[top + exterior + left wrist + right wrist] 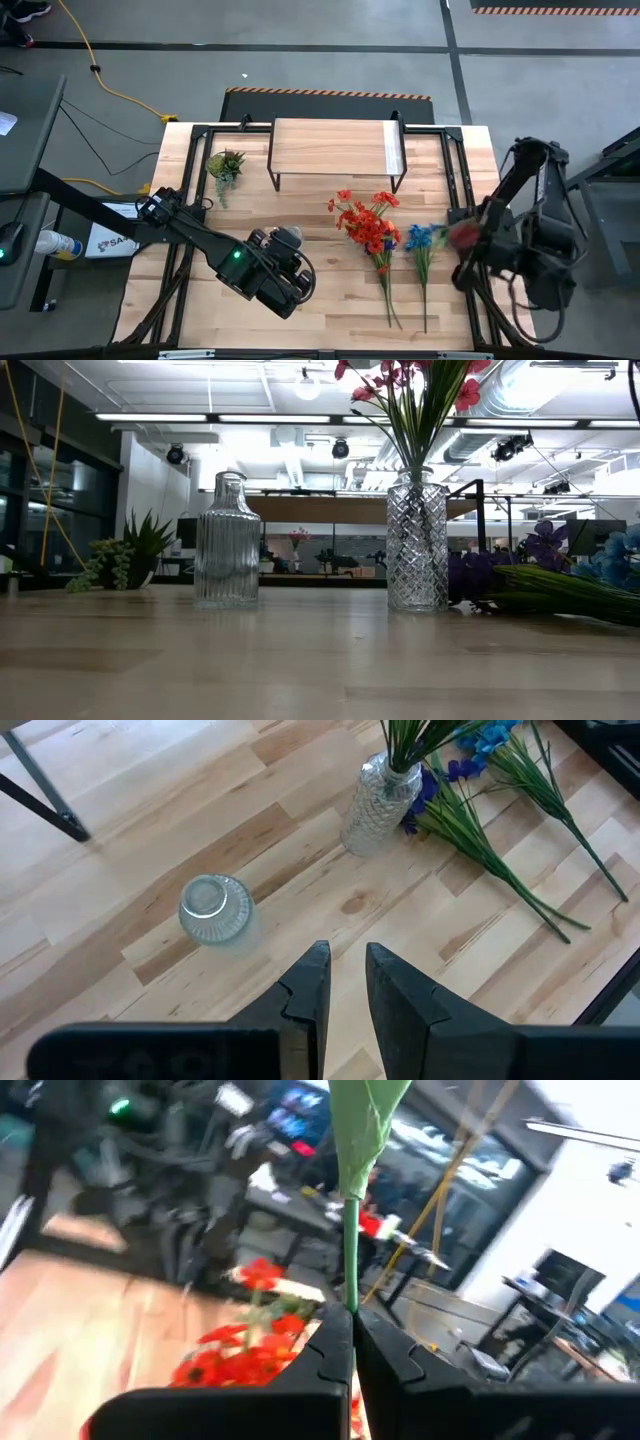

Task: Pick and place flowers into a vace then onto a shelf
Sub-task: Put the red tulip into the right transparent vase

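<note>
A cut-glass vase (417, 540) with red flowers (365, 225) stands mid-table. A ribbed glass vase (215, 910) stands to its left in the low view, holding nothing. Blue and purple flowers (424, 242) lie flat on the table to the right of the red ones. The shelf (335, 148) stands at the far edge. My left gripper (345, 985) hovers above the table near the ribbed vase, narrowly open with nothing between its fingers. My right gripper (352, 1325), at the table's right edge (470, 235), is shut on a flower stem. My right gripper pinches a thin green stem (350, 1295) between its two fingertips. The fingers come level from the table's right side and lie across the stem. The flower is lifted clear of the table; a blurred red bloom (463, 233) shows beside the gripper in the high view.
A small green potted plant (225, 165) sits at the far left, beside the shelf. Dark metal frame bars run along the table's edges (455, 160). Bare wood lies in front of the two vases, toward the near edge (320, 660).
</note>
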Controlling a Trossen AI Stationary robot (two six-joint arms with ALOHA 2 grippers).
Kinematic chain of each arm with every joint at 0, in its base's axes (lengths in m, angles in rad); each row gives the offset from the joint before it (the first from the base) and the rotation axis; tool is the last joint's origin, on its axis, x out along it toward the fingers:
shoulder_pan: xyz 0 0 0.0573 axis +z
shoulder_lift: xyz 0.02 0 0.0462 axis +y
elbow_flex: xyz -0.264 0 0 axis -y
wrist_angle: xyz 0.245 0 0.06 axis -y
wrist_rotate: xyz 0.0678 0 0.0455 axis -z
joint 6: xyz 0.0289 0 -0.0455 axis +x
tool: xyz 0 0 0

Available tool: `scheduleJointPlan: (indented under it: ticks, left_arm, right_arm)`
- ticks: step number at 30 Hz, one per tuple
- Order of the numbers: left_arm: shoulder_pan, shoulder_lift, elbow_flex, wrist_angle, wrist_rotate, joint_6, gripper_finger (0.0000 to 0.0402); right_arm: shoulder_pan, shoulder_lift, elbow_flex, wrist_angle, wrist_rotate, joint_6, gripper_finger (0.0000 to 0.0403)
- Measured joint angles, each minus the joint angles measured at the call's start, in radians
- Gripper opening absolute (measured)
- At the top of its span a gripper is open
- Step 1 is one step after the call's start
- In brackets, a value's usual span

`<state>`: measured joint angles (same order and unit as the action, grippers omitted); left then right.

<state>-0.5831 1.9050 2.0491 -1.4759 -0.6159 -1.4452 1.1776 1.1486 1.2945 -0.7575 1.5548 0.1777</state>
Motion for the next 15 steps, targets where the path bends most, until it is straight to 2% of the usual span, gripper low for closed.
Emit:
scheduleJointPlan:
  ticks: [4,7,15]
  left_arm:
    - [0.000,0.000,0.000,0.001,0.000,0.000,0.0104]
    - [0.000,0.000,0.000,0.004,0.000,0.000,0.0104]
    - [0.000,0.000,0.000,0.009,0.001,0.000,0.0104]
  right_arm:
    - [0.036,-0.012,0.000,-0.126,0.015,0.210,0.0000]
    - [0.033,-0.012,0.000,-0.197,0.015,0.304,0.0000]
    - [0.016,-0.049,0.000,-0.287,0.014,0.352,0.0000]
